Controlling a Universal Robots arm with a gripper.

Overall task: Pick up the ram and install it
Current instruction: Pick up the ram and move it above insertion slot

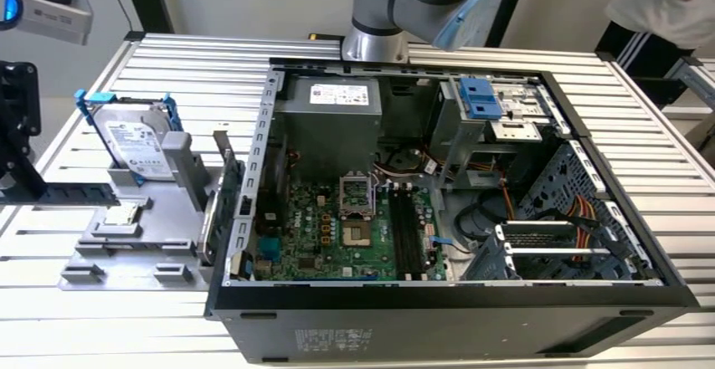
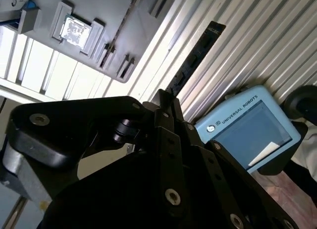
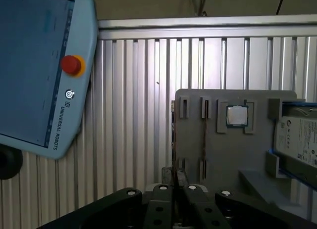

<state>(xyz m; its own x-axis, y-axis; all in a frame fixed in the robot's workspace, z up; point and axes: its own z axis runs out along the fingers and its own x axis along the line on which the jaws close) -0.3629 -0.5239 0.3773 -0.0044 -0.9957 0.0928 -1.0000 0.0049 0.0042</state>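
Observation:
The ram [image 1: 95, 192] is a long, thin dark stick held level above the grey holder [image 1: 134, 248], at the exterior view's left. My gripper [image 1: 32, 190] is shut on the middle of it, out past the holder's edge. In the second wrist view the ram [image 2: 195, 56] sticks out from the black fingertips of my gripper [image 2: 166, 98] over the ribbed table. The first wrist view has my gripper [image 3: 174, 178] at the holder's edge, and the ram [image 3: 172, 135] shows edge-on as a thin dark line.
The open computer case [image 1: 447, 306] lies mid-table, its motherboard slots [image 1: 404, 235] facing up. The holder carries a hard drive [image 1: 140, 143], a processor chip [image 1: 126, 212] and a green card [image 1: 229, 185]. A blue teach pendant [image 3: 39, 66] lies on the table. A person [image 1: 671, 1] stands at the far right.

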